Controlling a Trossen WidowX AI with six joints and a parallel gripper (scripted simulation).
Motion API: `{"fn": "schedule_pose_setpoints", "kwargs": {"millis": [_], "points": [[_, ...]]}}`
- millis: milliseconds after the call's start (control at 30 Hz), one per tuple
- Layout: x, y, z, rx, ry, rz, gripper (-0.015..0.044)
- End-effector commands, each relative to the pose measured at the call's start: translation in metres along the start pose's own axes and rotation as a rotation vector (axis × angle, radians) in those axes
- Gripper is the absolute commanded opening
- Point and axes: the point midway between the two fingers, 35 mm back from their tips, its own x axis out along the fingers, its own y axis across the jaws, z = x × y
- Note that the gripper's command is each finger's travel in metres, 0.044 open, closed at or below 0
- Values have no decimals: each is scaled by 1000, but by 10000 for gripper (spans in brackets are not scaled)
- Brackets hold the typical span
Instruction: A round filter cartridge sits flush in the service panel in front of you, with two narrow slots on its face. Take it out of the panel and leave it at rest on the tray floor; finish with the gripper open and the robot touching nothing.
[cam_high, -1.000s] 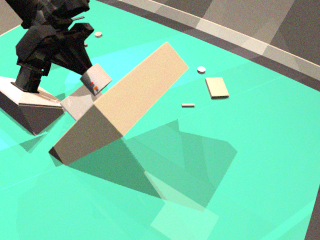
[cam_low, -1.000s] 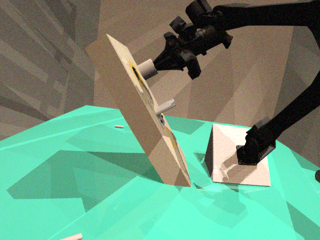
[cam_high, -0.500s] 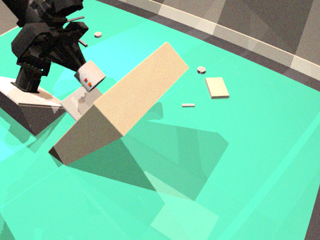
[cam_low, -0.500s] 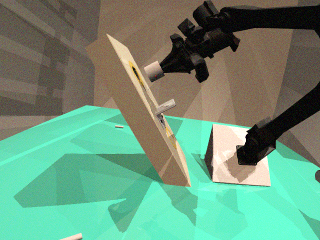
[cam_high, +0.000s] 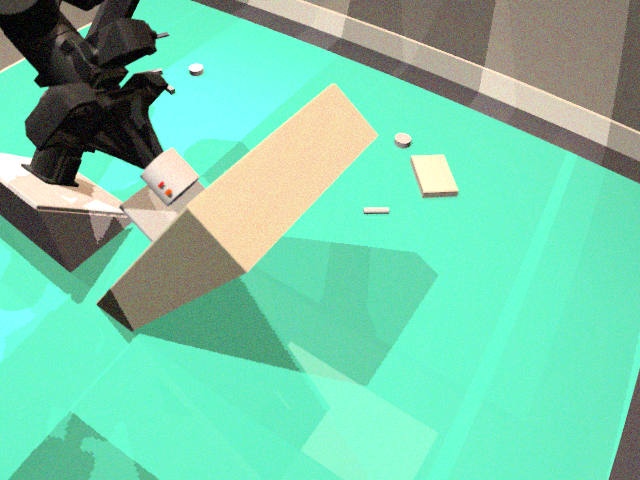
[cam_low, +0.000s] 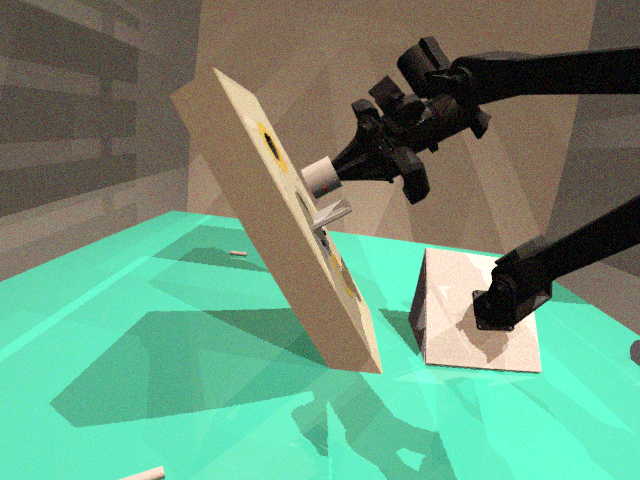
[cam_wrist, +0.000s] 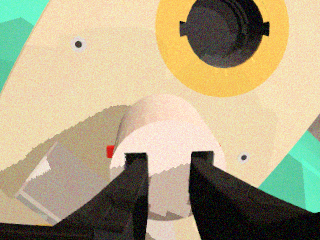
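Note:
The white round cartridge (cam_high: 170, 173) (cam_low: 320, 176) (cam_wrist: 165, 112) is out of the panel, in the air just off its face, with small red tabs on its side. My gripper (cam_wrist: 167, 168) is shut on it, the fingertips in the two slots of its face. The beige service panel (cam_high: 284, 191) (cam_low: 258, 222) (cam_wrist: 100, 75) leans at a steep tilt. Its open round socket (cam_low: 270, 145) (cam_wrist: 220, 37) has a yellow ring (cam_wrist: 222, 82) and stands above the cartridge. A grey plate-like piece (cam_high: 149, 219) (cam_low: 331, 213) (cam_wrist: 70, 182) sticks out below the cartridge; whether it is part of the tray I cannot tell.
A second yellow ring (cam_low: 343, 273) is low on the panel. A pale wedge block (cam_high: 51, 198) (cam_low: 449, 341) stands under an arm's black base. A flat beige block (cam_high: 434, 175), a small rod (cam_high: 376, 210) (cam_low: 238, 253) and two white discs (cam_high: 402, 140) (cam_high: 195, 68) lie on the green surface.

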Motion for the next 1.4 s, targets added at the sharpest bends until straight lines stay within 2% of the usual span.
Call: {"fn": "schedule_pose_setpoints", "kwargs": {"millis": [0,33,167,567,833,933,1333,1367], "points": [[1,7,-8,-8,-6,-1,0],[1,7,-8,-8,-6,-1,0],[1,4,-5,3,1,1,91],[1,6,-7,-8,-6,-1,91],[-8,-34,50,-9,-7,-1,91],[-8,-37,55,-9,-7,-1,91],[-54,-70,100,-20,-7,-6,406],[-52,-69,97,-4,2,-2,380]]}}
